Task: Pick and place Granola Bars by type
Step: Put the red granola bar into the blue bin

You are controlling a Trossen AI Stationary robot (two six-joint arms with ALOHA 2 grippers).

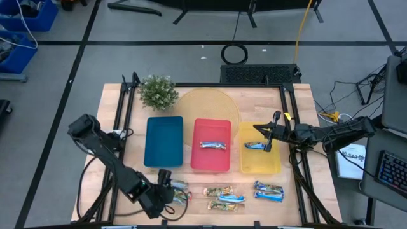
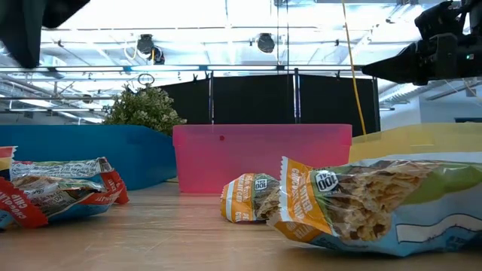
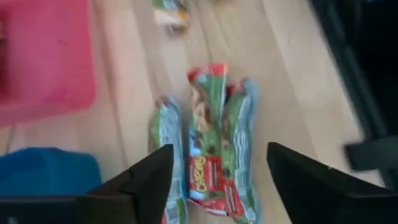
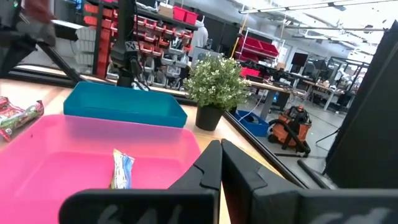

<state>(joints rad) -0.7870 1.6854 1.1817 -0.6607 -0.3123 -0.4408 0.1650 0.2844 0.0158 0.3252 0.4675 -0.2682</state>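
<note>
Wrappers are what worry me: these granola bars look light, crinkly and slick, so I'd expect one to skate on the wood if nudged. At lower left of the high view my left gripper point(image 1: 170, 191) hangs right over the red-green bars point(image 1: 180, 193), fingers spread wide and holding nothing; the left wrist view shows 3 of them point(image 3: 211, 155) packed side by side between the 2 dark fingers. I'd take one across its narrow middle, since the flat crimped ends would likely fold. Touching neighbours make a clean single pick tricky.

Elsewhere, 1 bar lies in the pink tray point(image 1: 211, 152), another in the yellow tray point(image 1: 259, 157), and the blue tray point(image 1: 164, 141) looks bare. More orange-wrapped bars point(image 1: 224, 196) and 2 blue ones point(image 1: 268, 191) sit along the bottom edge of the table, near its lip, so there's little room behind them. Open wood between bars and trays gives a fair lane upward. My right gripper point(image 1: 269, 137) waits above the yellow tray's upper left corner, fingers fully closed and empty.
</note>
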